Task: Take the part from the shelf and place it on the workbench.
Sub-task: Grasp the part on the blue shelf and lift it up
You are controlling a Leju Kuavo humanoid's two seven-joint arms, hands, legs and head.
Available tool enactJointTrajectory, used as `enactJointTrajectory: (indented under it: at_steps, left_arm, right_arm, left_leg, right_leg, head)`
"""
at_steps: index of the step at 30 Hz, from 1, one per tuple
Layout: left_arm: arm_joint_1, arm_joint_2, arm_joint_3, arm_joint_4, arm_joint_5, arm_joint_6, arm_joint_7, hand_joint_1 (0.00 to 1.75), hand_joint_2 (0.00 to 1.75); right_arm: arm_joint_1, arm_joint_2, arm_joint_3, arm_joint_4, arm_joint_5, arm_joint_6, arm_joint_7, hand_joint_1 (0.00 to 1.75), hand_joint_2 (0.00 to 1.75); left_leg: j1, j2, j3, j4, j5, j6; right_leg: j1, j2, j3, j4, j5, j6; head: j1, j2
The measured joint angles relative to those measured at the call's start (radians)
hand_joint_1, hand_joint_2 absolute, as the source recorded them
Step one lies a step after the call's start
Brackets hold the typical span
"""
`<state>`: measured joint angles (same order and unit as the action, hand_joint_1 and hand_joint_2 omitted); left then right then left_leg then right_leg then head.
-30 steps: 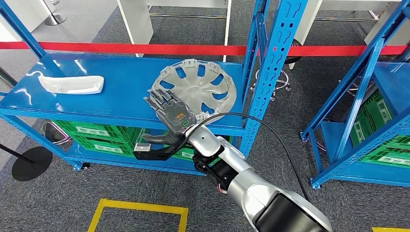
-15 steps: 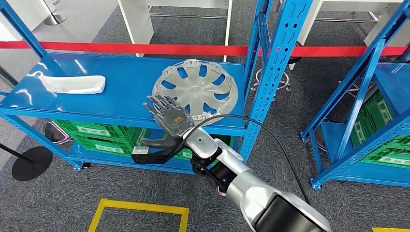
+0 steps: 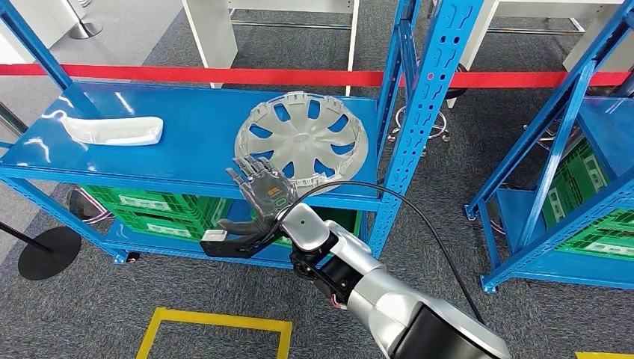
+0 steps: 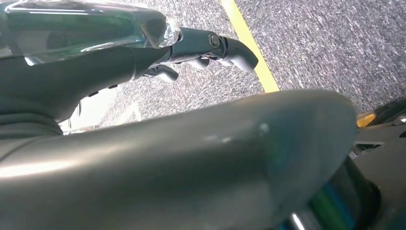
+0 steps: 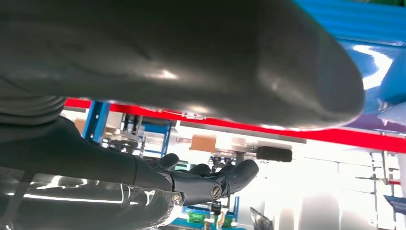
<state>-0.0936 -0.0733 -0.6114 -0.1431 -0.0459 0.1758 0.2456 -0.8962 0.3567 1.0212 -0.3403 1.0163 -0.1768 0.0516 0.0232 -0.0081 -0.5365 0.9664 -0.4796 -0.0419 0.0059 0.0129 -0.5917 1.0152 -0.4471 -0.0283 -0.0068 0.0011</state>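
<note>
Wheel cover (image 3: 302,142): a silver spoked disc lying flat on the blue shelf (image 3: 187,142), toward its right end, close to the front edge. At 9 o'clock from it, well apart, a white curved part (image 3: 112,131) lies on the same shelf. Right hand (image 3: 258,196): raised at 7 o'clock of the wheel cover, fingers spread and empty, fingertips (image 3: 243,166) at the cover's near rim; contact cannot be judged. Left hand (image 4: 210,45): hanging over grey carpet with a yellow floor line (image 4: 249,45), fingers open and extended, holding nothing. Green crates (image 3: 149,209) stand beneath the shelf; a red barrier tape (image 3: 224,75) runs behind.
</note>
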Motion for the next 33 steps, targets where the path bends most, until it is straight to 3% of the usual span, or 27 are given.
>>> enactJointTrajectory:
  at_steps: [12, 25, 33]
  left_arm:
    - [0.003, -0.021, 0.010, 0.000, 0.027, 0.011, -0.006, 0.00, 0.00]
    - [0.009, -0.037, 0.042, 0.000, 0.059, 0.020, 0.013, 0.00, 0.00]
    - [0.009, -0.037, 0.042, 0.000, 0.047, 0.019, 0.009, 0.00, 0.00]
  right_arm:
    - [0.000, 0.000, 0.029, 0.008, -0.034, -0.003, 0.041, 0.00, 0.00]
    - [-0.017, -0.002, 0.050, 0.025, -0.099, 0.010, 0.217, 0.00, 0.00]
    - [-0.030, -0.003, 0.051, 0.062, -0.107, -0.009, 0.204, 0.00, 0.00]
  left_leg:
    - [0.000, 0.000, 0.000, 0.000, 0.000, 0.000]
    - [0.000, 0.000, 0.000, 0.000, 0.000, 0.000]
    - [0.000, 0.000, 0.000, 0.000, 0.000, 0.000]
  right_leg:
    - [0.000, 0.000, 0.000, 0.000, 0.000, 0.000]
    - [0.000, 0.000, 0.000, 0.000, 0.000, 0.000]
    - [0.000, 0.000, 0.000, 0.000, 0.000, 0.000]
  head:
    - [0.000, 0.000]
    - [0.000, 0.000]
    - [0.000, 0.000]
